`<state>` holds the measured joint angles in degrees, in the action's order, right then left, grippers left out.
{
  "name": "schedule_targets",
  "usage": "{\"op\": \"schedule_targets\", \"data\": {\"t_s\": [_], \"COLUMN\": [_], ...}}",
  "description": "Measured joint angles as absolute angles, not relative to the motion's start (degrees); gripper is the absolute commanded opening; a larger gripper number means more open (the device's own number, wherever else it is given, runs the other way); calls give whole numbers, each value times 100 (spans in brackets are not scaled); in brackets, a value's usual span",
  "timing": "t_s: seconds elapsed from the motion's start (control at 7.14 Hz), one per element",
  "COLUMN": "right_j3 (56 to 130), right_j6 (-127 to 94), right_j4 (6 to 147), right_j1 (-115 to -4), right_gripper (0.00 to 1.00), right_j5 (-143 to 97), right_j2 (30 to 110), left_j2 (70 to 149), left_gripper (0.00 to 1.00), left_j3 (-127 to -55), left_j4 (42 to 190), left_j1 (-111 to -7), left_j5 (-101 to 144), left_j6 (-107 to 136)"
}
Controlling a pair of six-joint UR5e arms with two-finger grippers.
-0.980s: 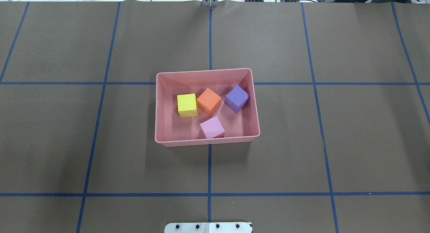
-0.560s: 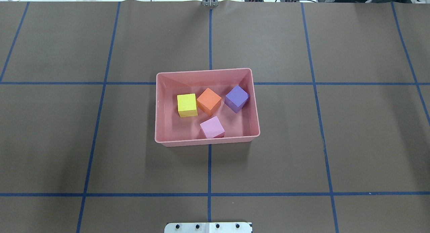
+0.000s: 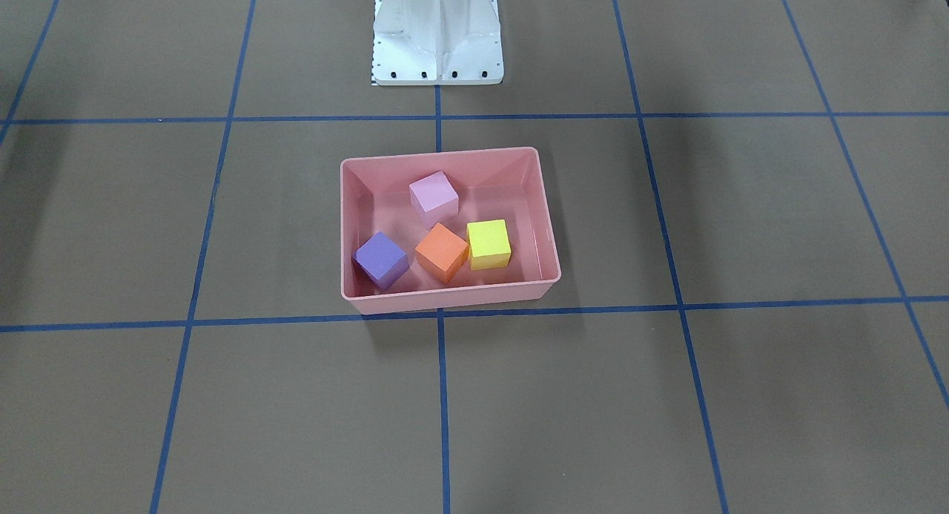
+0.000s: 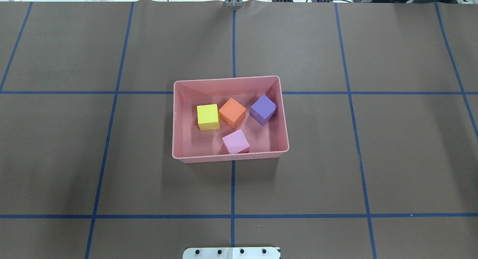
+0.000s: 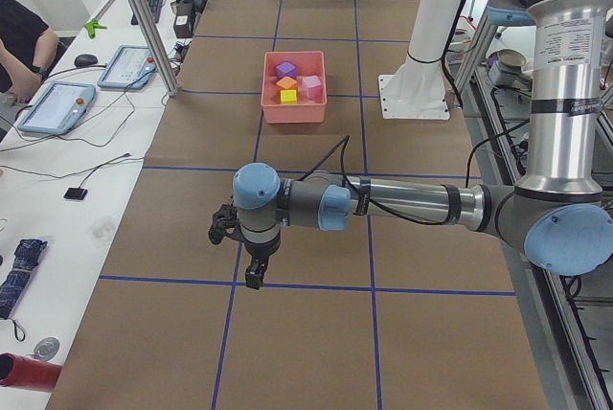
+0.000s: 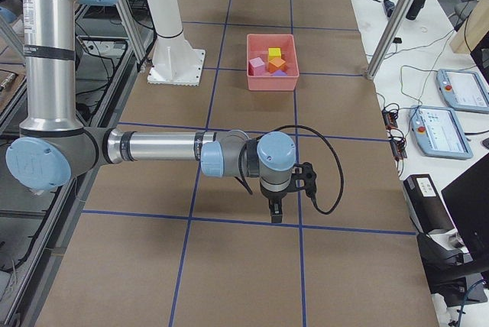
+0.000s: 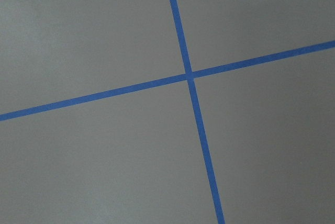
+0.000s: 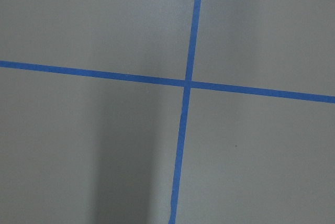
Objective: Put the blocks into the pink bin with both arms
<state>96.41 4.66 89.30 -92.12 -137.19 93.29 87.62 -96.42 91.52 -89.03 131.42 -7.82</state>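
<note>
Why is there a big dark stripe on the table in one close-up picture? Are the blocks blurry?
Right wrist view: that soft-edged dark band is a shadow below the blue tape cross; what casts it is out of view. Left wrist view: evenly lit, no such band. Overhead view: the four blocks in the pink bin look sharp, with small shadows beside them.

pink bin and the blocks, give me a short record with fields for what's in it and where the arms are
bin: pink bin, upright
inside: yellow block, orange block, purple block, pink block
row: yellow, orange and purple side by side
pink block: alone by the robot-side wall
left pincer: far from bin, open or shut unclear
right pincer: far from bin, open or shut unclear
</note>
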Motion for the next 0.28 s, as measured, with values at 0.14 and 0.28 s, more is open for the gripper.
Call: {"op": "schedule_targets", "data": {"t_s": [0.14,0.28], "right_j3": [9640,9639], "right_j6": [466,466], "right_j4": [8930,8930], "right_j1": [-9211,-9211], "right_gripper": [100,100], "right_j5": [-13719,-13720], "right_j2": [9326,9326], "left_j2": [8767,8769], "left_gripper": [100,100], "left_j3": [-9631,-9624], "left_j4": [9155,9157], "left_j1": [-8900,-8898], "left_j5": [13140,13140], "left_j6": [-782,-782]}}
